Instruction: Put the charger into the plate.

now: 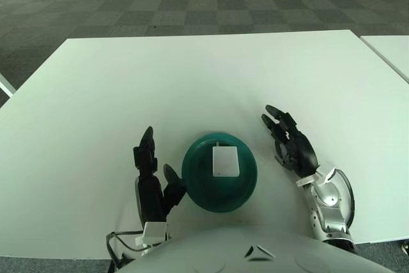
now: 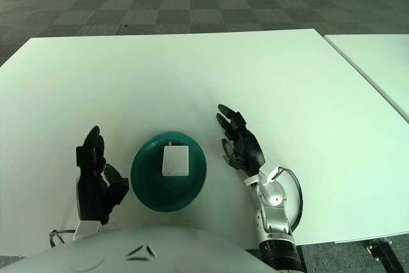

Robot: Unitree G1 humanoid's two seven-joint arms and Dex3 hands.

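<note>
Fingers of the right hand (image 1: 289, 143) and left hand (image 1: 152, 174) are spread, holding nothing, flanking the plate (image 1: 195, 183). The charger (image 1: 224, 161) lies flat inside it. It appears light, rigid, smooth; its side edges would offer the best hold.

Open white table (image 1: 192, 75) surrounds the green plate (image 1: 195, 187); only the white charger (image 1: 224, 161) occupies it.
</note>
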